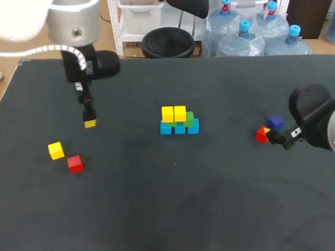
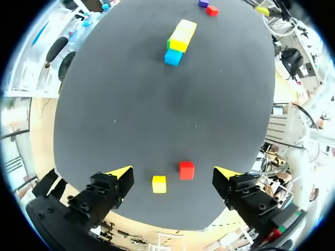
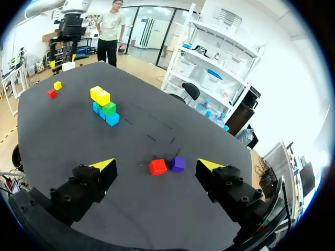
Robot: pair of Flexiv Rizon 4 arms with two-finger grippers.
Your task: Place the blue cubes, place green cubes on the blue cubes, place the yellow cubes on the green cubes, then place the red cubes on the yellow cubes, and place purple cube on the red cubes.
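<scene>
**A:** The left gripper (image 1: 89,123) is wide open, holding nothing, far left of the stack (image 1: 179,121).

**B:** And the right gripper (image 1: 268,132)?

**A:** Open too, right of the stack, just by a red cube (image 1: 261,135) and the purple cube (image 1: 275,123).

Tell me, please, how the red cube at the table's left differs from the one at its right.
The left red cube has a yellow cube beside it, with a gap; the right red cube has the purple cube close beside it. In the head view the left red cube shows whole, while the right gripper partly covers the right red cube. Both lie unstacked on the table.
</scene>
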